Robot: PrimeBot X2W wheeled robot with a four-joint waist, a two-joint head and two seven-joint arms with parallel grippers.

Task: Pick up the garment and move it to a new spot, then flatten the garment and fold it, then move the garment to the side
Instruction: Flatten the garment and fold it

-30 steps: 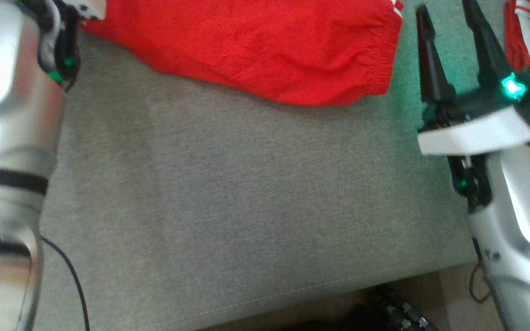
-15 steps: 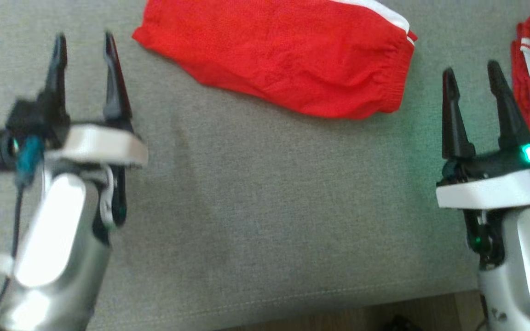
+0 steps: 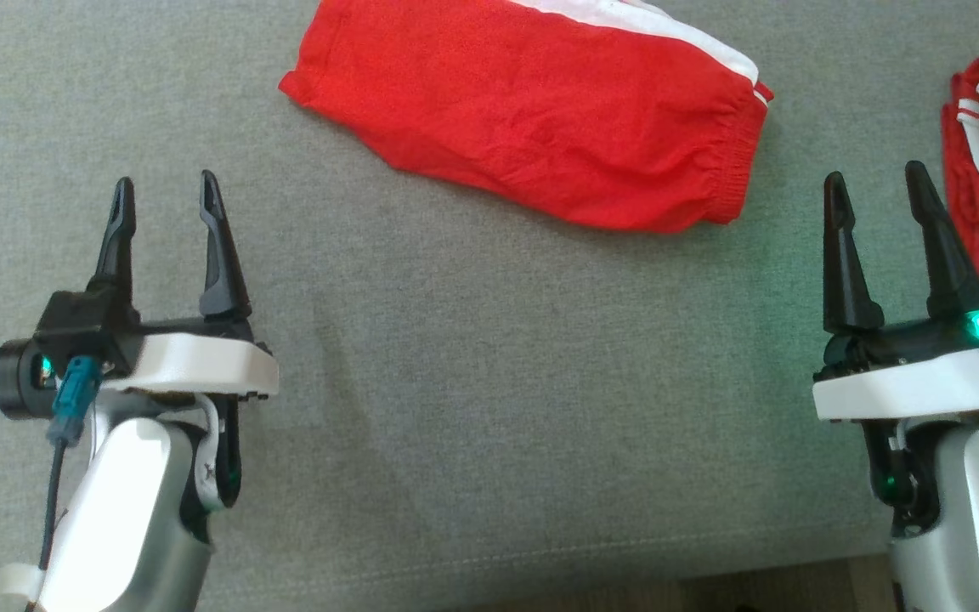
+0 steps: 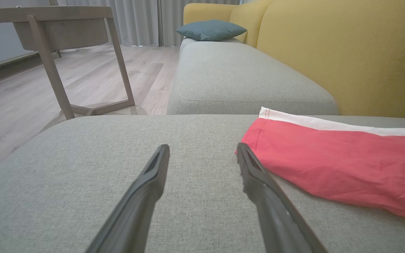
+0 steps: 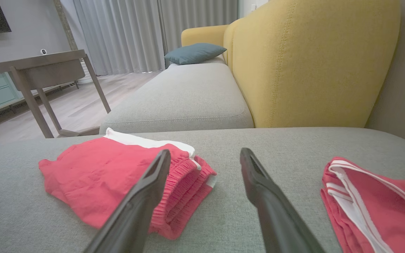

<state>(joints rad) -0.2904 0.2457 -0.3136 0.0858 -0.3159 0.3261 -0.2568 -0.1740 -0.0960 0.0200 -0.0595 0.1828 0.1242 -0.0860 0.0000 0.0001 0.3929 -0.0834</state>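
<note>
Second red garment partly beyond right edge

I can't read any text, label, brand, number or sign on my feeds. The nearest candidate is a small dark mark on the curved white plastic strap at about 8 o'clock in the head view. It is too small for me to make out.
</note>
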